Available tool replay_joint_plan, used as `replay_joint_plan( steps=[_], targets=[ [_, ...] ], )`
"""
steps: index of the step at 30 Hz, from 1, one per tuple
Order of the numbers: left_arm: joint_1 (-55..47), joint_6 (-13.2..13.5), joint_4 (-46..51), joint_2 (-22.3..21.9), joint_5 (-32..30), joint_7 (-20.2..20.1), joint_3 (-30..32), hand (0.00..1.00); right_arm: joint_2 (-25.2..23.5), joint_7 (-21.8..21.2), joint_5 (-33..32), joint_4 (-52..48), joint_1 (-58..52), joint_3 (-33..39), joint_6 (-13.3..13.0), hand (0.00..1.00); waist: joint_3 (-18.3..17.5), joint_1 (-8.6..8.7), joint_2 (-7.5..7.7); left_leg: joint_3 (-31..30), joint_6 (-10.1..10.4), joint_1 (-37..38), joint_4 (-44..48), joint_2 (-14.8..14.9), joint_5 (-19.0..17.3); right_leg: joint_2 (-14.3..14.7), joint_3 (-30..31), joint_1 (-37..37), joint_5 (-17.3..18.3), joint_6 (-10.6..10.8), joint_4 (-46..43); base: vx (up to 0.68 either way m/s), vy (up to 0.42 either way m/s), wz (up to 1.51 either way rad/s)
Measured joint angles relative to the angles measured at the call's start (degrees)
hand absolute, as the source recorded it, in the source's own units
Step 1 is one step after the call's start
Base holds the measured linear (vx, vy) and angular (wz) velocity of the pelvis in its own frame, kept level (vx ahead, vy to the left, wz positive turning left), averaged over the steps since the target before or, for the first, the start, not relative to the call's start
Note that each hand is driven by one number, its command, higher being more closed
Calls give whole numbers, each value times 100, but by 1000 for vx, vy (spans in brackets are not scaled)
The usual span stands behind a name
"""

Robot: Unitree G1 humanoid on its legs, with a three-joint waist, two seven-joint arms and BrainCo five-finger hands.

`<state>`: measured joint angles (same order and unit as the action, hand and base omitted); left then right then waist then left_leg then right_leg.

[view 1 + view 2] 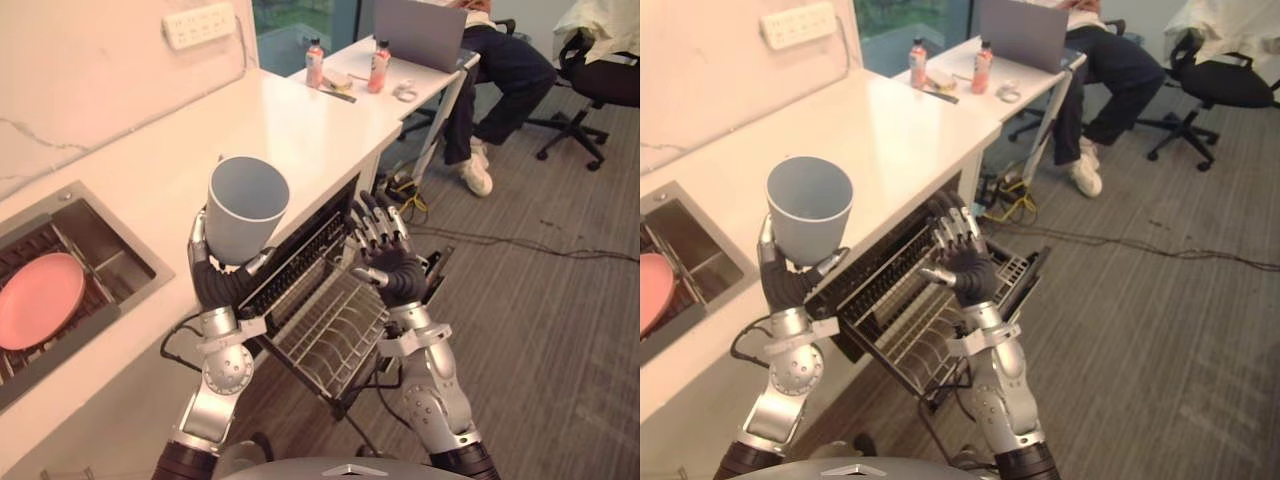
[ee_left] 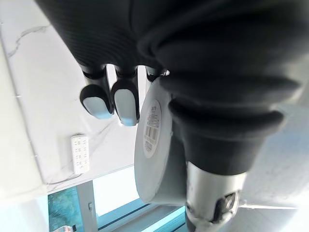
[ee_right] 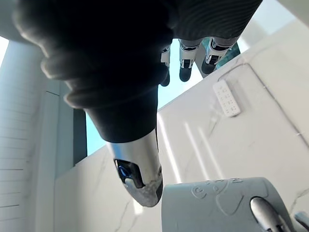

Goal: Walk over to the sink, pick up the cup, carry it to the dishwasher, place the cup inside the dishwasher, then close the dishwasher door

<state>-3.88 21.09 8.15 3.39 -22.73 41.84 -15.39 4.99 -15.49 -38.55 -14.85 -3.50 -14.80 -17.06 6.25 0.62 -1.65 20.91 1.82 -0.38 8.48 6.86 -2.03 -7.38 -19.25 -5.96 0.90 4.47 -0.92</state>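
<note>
cup (image 1: 245,212) upright, mouth up, base gripped in curled fingers of left hand (image 1: 216,283); right hand (image 1: 396,272) fingers straight.

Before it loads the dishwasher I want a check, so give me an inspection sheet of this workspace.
Surface: white counter with a sink set in.
Job's things: cup upright in the left hand; dishwasher rack pulled out below.
Clutter: pink plate in the sink; two bottles and a laptop on the far desk.
Hands: left hand shut on the cup; right hand open above the rack.
Cables: black cable across the floor.
Surroundings: seated person, office chair, wall power strip.
</note>
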Motion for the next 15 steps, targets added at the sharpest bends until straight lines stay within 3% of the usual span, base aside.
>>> replay_joint_plan(
  steps=[6,15],
  targets=[
    [43,-1,-2,-10,-442,194,-301,100,-60,-31,-264,-12,11,-170,6,0,-6,12,10,58,96,128,-467,-7,192,120,53,-4,-131,-20,249,-6,-34,-8],
    [50,-14,-181,-13,-678,291,-591,100,-228,214,-13,-68,16,-595,102,0,-109,4,130,121,114,229,-765,-60,326,183,116,17,-216,-25,405,-4,-11,-4]
  ],
)
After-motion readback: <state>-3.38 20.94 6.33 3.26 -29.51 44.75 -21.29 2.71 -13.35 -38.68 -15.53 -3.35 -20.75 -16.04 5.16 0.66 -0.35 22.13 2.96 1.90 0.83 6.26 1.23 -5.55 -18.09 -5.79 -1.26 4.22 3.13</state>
